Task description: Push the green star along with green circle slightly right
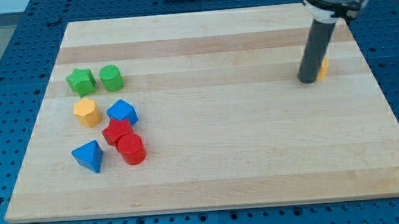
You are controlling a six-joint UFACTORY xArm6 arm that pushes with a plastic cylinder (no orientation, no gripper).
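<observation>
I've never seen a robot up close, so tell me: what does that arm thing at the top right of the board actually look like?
Only its lower end shows. A pale grey, rounded metal housing with a black band enters from the view's top; below it hangs a straight, dark grey, smooth rod. My tip is simply the rod's blunt end, with no claw or fingers. No cables or markings are visible. A yellow block peeks out behind the rod.

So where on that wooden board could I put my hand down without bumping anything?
The broad middle is bare, between the green circle and my tip, and so is the view's bottom right. The view's left is crowded: green star, yellow hexagon, two blue blocks, two red blocks. A yellow block hides behind my tip.
</observation>
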